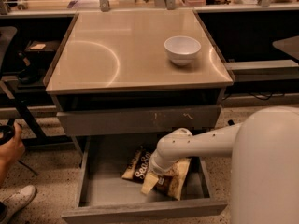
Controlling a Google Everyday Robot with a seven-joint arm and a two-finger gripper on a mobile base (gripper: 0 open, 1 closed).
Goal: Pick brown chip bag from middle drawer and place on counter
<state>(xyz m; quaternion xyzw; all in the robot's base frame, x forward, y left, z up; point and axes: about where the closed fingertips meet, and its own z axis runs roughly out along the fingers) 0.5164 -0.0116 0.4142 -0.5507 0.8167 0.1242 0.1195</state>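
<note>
**Item 1.** Middle drawer: a wide, shallow grey box with a plain flat front. It stands pulled out beneath the cabinet, and I judge it is open like this so I can reach in from above.

**Item 2.** Brown chip bag: a crinkly snack bag, dark brown and pale yellow, with white script lettering. It lies flat on the drawer floor, right of centre, with one corner near the right wall. It has not yet left the drawer.

**Item 3.** Gripper: it sits at the end of my white arm, which reaches in from the right. It is low inside the drawer, over the middle of the bag and largely hidden under the wrist. I cannot tell whether it is clenched on the bag or released. I judge this to be the grasp step.

**Item 4.** Grey drawer front with orange scuff marks: it is shut and sits directly above the back of the open drawer. This is the edge to respect. In my judgement the lift must come forward before it rises, or the bag may catch underneath.

**Item 5.** Counter: a glossy beige-tan, roughly square surface with a thin darker rim. A white ceramic bowl stands toward the right. The left half and the front strip offer open room for setting the bag down.

**Item 6.** Person's hand: it is at the left edge of the view, well apart from the drawer and, I judge, clear of my path.
</note>
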